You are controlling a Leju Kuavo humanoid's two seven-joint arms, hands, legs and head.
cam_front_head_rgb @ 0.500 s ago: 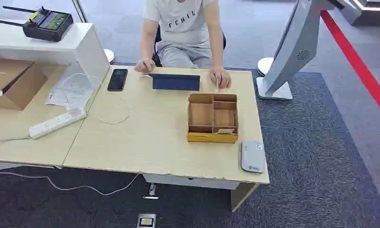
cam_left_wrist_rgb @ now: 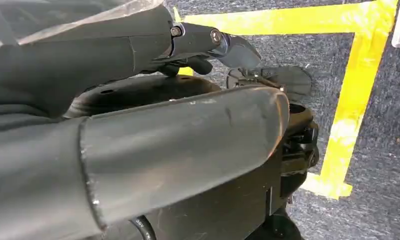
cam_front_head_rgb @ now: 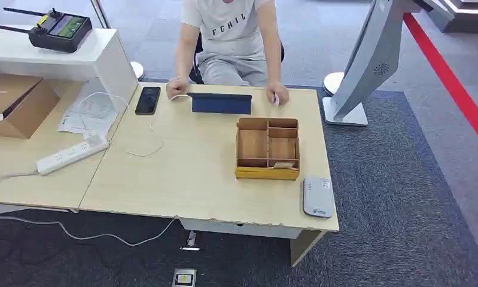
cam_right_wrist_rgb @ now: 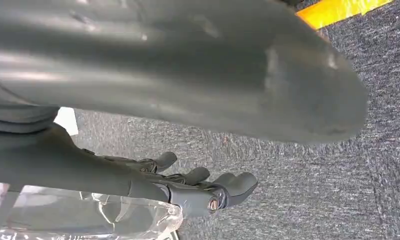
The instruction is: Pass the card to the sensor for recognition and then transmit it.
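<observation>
The left hand (cam_left_wrist_rgb: 152, 145) hung over dark carpet crossed by yellow floor tape (cam_left_wrist_rgb: 355, 95), its thick thumb and darker fingers (cam_left_wrist_rgb: 213, 42) apart with nothing between them. The right hand (cam_right_wrist_rgb: 187, 100) hung likewise over carpet, its fingers (cam_right_wrist_rgb: 223, 187) stretched out and spread, holding nothing.

Both hands were low beside the body, below the bench (cam_front_head_rgb: 182, 179) seen ahead in the head view. The bench's near edge ran bare, with open wood across its middle. To the right, beyond the bench's side edge, lay open grey carpet (cam_front_head_rgb: 404, 197) up to a white kiosk stand (cam_front_head_rgb: 368, 60).

A person (cam_front_head_rgb: 230, 42) sat at the far edge, both hands resting on the top beside a dark blue tablet (cam_front_head_rgb: 221, 103). A wooden compartment box (cam_front_head_rgb: 267, 148) stood on the right half, forward of the right hand. The card (cam_front_head_rgb: 284, 165) lay in the box's near right compartment, well apart from both hands. The grey sensor (cam_front_head_rgb: 317, 197) sat just beside the box at the near right corner, the task thing closest to the right hand. A black phone (cam_front_head_rgb: 148, 100) lay near the far left, with a white cable (cam_front_head_rgb: 146, 140) looping from it.
</observation>
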